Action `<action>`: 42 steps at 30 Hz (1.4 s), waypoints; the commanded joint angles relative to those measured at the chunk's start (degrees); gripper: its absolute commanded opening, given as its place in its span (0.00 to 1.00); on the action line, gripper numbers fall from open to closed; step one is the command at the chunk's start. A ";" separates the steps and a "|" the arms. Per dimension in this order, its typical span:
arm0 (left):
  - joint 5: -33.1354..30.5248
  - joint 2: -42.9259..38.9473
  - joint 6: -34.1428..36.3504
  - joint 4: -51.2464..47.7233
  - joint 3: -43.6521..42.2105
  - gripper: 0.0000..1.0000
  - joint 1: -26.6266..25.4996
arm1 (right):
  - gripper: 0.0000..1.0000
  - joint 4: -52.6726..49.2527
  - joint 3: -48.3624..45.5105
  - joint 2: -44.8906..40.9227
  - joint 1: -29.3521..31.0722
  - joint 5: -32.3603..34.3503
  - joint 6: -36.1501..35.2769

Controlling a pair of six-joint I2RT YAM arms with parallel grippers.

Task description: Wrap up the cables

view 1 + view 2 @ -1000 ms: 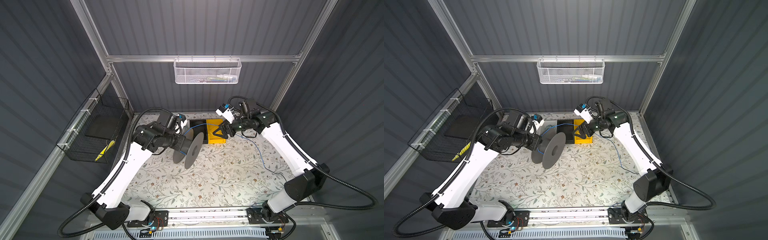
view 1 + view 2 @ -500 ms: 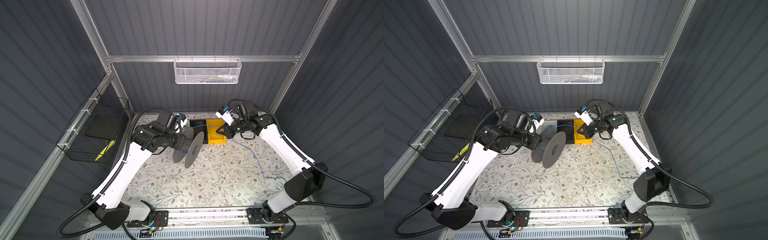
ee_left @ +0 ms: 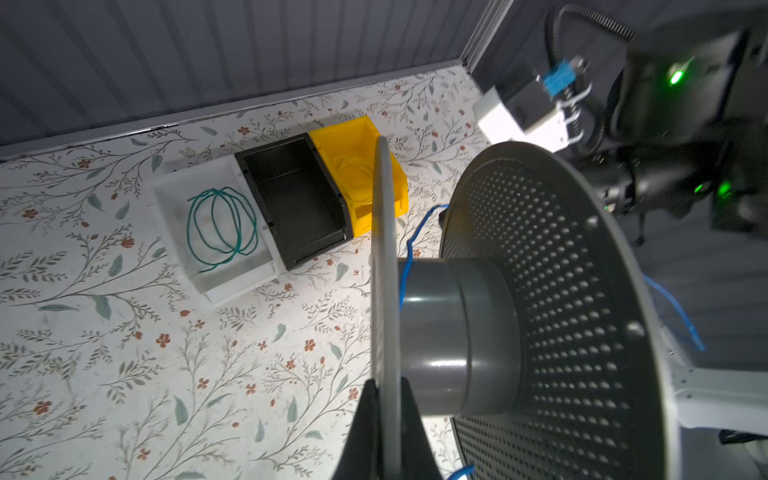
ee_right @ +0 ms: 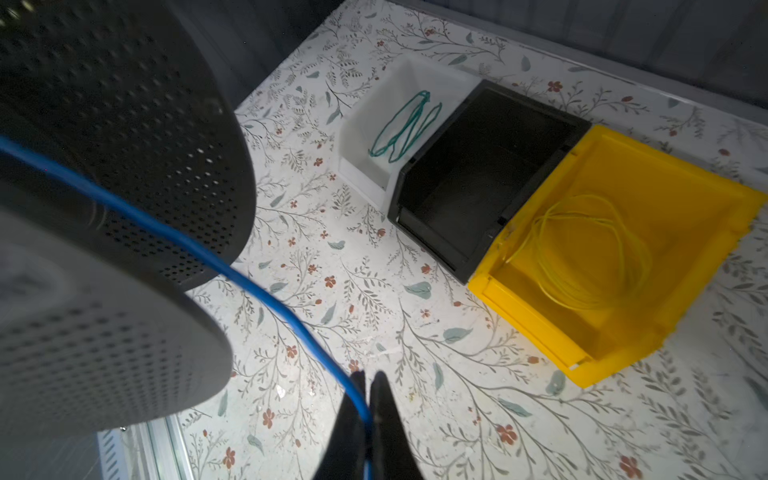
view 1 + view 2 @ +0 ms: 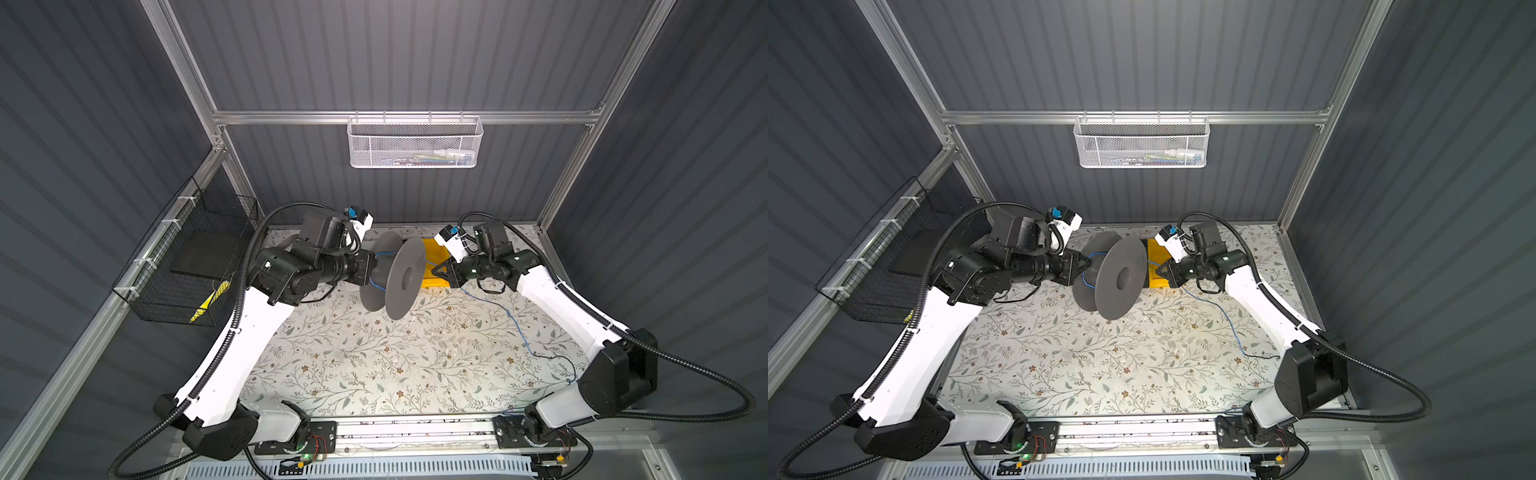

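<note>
Our left claw (image 3: 386, 409) is clamped on one flange of a grey perforated spool (image 5: 401, 276) held above the back edge of the bench (image 5: 374, 374); our right claw (image 4: 368, 386) pinches the blue wire (image 4: 266, 298), which trails from the spool's hub toward the right edge

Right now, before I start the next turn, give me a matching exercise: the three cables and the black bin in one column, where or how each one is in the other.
Things:
1. blue cable
2. green cable
3. yellow cable
4. black bin

States:
A. coiled in the yellow bin
B. pinched in the right gripper, leading to the spool
C. empty
D. coiled in the white bin

Pairs: 1-B, 2-D, 3-A, 4-C
</note>
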 commanded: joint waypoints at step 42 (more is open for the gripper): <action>-33.65 1.86 -15.26 26.99 -5.20 0.00 1.35 | 0.40 4.90 -14.56 -14.17 10.66 -20.26 17.00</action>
